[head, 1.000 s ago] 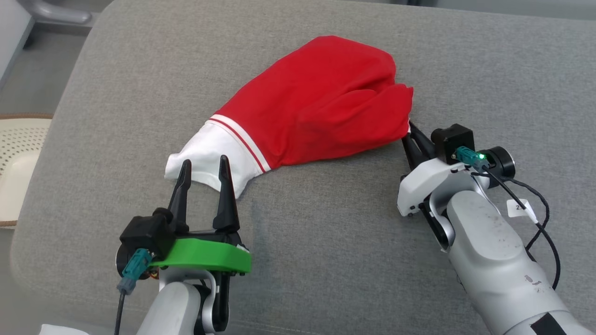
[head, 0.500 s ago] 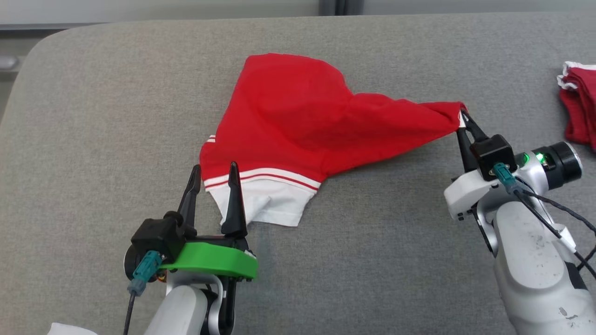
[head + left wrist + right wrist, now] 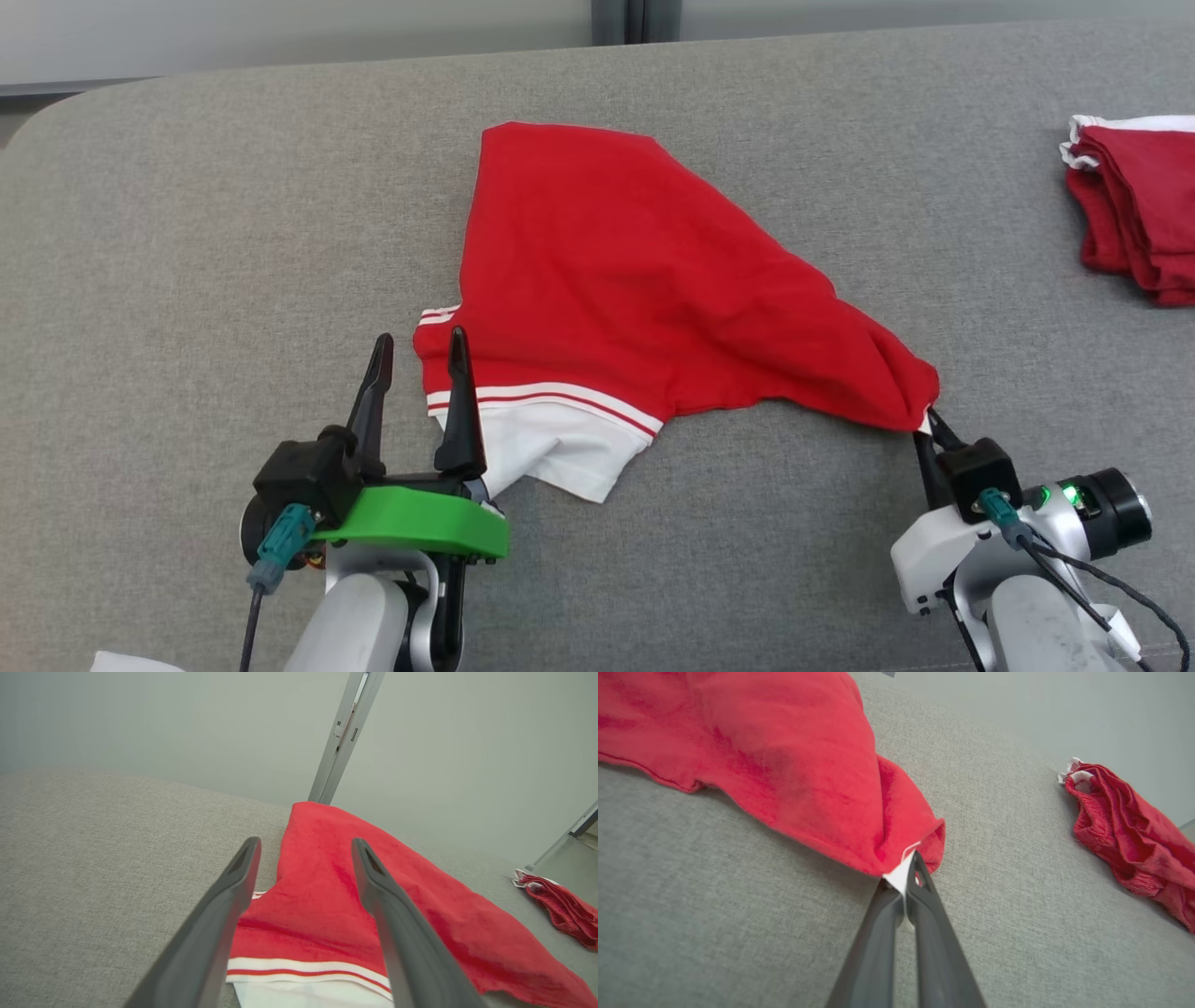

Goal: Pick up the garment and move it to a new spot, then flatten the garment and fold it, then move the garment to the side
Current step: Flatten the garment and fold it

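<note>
Moved: right gripper (image 3: 927, 427) had pulled its corner back toward me since half a second earlier, and the cloth went from a stretched ridge to a flatter spread. Head camera drifted slightly too, so I discounted part of that.
Garment: red garment (image 3: 616, 280) with a white banded hem (image 3: 551, 439) lay mid-cushion (image 3: 187, 280), mostly flat, near-right corner drawn to a point.
Right gripper: clenched on that corner (image 3: 924, 844), with a sliver of white trim (image 3: 899, 875) pinched between the fingers.
Left gripper: left gripper (image 3: 420, 336) was released, fingers spread, holding nothing.
Key relation: hem sat just ahead and to the right of the left gripper. Its right finger overlapped the hem's left edge; its left finger was over bare cushion.
Axis: garment ran diagonally, far-left corner to near-right corner; hem ran roughly across, between the two arms.
Nearer arm: left, clearly, for the hem.
Step (my read): flattening underway, fold not yet started.
Next (my read): left needed a small shift right to straddle the hem before closing.
Risk: closing as it stood might have caught only the edge.
Pile: second red pile (image 3: 1134, 215) far right, well apart.
</note>
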Available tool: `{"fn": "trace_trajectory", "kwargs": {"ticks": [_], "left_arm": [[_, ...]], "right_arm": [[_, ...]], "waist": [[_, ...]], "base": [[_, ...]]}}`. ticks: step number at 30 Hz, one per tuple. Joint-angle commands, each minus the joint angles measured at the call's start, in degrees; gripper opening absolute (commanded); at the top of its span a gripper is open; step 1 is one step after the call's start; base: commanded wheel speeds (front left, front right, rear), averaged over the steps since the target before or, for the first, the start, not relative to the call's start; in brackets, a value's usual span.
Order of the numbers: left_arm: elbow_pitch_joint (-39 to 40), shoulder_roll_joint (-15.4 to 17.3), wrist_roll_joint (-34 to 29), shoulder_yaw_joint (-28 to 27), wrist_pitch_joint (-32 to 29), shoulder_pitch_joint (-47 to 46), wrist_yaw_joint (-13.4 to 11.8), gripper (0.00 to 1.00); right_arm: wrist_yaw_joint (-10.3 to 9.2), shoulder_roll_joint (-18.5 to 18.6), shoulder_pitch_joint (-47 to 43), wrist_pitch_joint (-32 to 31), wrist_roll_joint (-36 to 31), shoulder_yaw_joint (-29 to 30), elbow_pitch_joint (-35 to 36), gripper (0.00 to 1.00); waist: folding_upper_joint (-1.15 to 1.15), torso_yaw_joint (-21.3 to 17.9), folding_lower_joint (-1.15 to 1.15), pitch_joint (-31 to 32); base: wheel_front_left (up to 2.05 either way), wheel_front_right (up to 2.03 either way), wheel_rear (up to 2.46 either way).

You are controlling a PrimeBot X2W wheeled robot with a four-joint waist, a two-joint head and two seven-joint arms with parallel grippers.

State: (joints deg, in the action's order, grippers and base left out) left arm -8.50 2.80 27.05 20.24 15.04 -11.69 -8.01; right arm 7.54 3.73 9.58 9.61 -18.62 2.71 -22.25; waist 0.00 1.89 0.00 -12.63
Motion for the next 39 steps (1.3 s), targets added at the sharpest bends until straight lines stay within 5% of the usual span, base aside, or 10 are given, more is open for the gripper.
{"fn": "trace_trajectory", "kwargs": {"ticks": [1,2,4,6,14,22,30,39], "left_arm": [[-0.12,0.19,-0.82,-0.41,0.18,0.62,0.20,1.00],[-0.12,0.19,-0.84,-0.43,0.18,0.61,0.22,1.00],[-0.15,0.19,-0.85,-0.36,0.18,0.67,0.21,1.00],[-0.23,0.19,-0.98,-0.32,0.18,0.82,0.15,1.00],[-0.41,0.20,-1.12,-0.56,0.18,1.49,0.17,1.00],[-0.61,0.21,-0.64,0.36,0.18,1.47,0.31,1.00],[-0.98,0.21,-0.71,0.67,0.19,-0.16,0.49,1.00],[-1.25,0.20,-0.92,0.37,0.19,-0.13,0.37,1.00]], "right_arm": [[-0.11,-0.18,-1.18,0.56,0.79,-0.78,0.53,0.00],[-0.11,-0.39,-1.63,0.72,1.27,-1.29,0.76,0.00],[-0.11,-0.56,-2.58,1.07,2.29,-2.36,1.32,0.32],[-0.11,-0.67,-3.32,1.34,3.49,-3.01,2.08,1.00],[-0.11,-0.77,-5.13,1.42,8.76,-3.51,10.53,1.00],[-0.11,-0.75,-5.87,-2.40,10.88,3.99,18.70,1.00],[-0.11,-0.39,0.89,-5.36,13.69,6.39,6.46,1.00],[-0.11,0.20,4.38,-4.03,18.07,-2.85,-5.50,1.00]], "waist": [[0.00,-0.47,0.00,0.29],[0.00,-0.63,0.00,0.39],[0.00,-1.09,0.00,0.71],[0.00,-1.65,0.00,1.05],[0.00,-3.99,0.00,2.79],[0.00,-3.92,0.00,3.05],[0.00,-1.64,0.00,1.28],[0.00,0.22,0.00,1.02]], "base": [[0.00,0.00,0.00],[0.00,0.00,0.00],[0.00,0.00,0.00],[0.00,0.00,0.00],[0.00,0.00,0.00],[0.00,0.00,0.00],[0.00,0.00,0.00],[0.00,0.00,0.00]]}}
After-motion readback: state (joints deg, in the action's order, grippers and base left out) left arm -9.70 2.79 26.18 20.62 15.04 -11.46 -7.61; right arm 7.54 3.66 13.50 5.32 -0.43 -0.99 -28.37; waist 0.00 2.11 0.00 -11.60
